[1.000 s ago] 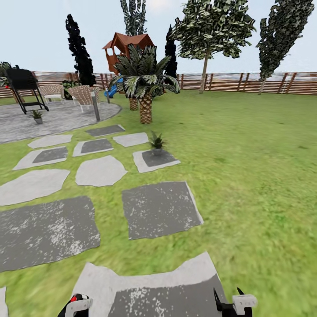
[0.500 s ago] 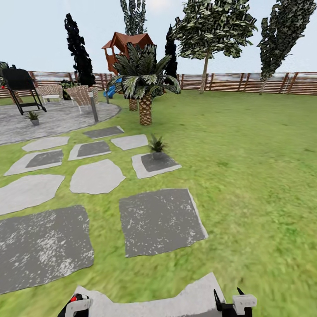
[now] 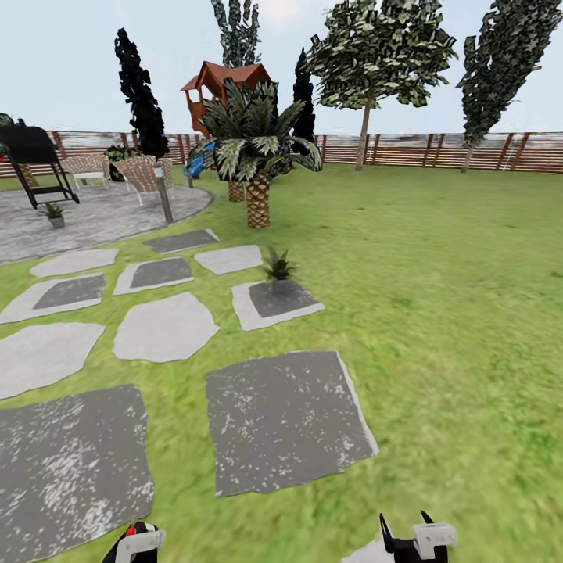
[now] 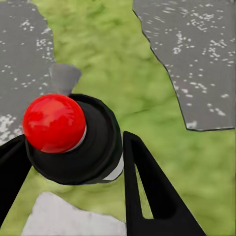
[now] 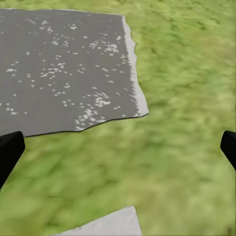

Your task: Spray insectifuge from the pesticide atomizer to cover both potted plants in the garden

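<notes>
left wrist view: left gripper (image 4: 69,162) clasps pesticide atomizer (image 4: 73,137) over lawn (image 4: 142,98).

Both hands, left (image 3: 133,545) and right (image 3: 414,539), are cut off by the head view's bottom edge. The far potted plant (image 3: 54,213) is too small for leaf detail.

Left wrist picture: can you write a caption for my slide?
The left gripper holds the red-tipped pesticide atomizer between its jaws, above green lawn and grey stepping stones.
</notes>
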Motion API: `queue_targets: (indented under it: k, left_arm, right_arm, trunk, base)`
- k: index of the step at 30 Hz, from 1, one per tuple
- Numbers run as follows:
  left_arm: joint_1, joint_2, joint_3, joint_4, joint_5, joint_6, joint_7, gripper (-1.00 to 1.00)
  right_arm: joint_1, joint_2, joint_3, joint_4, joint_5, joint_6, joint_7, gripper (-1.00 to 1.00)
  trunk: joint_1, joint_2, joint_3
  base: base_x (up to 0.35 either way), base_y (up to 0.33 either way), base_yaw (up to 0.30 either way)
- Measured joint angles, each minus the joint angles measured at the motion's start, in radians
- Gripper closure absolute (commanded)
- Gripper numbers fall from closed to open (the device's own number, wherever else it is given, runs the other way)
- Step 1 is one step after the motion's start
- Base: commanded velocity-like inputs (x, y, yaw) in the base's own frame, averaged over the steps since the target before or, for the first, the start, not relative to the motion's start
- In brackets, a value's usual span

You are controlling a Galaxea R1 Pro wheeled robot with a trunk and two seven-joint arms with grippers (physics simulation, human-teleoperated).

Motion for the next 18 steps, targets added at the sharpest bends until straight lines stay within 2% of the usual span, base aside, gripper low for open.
queue_targets:
  k: [18]
  left_arm:
    - [0.0,0.0,0.0,0.0,0.0,0.0,0.0,1.0]
  right_arm:
    - [0.0,0.0,0.0,0.0,0.0,0.0,0.0,-1.0]
  trunk:
    - [0.0,0.0,0.0]
  base:
    - [0.338,0.0,0.0]
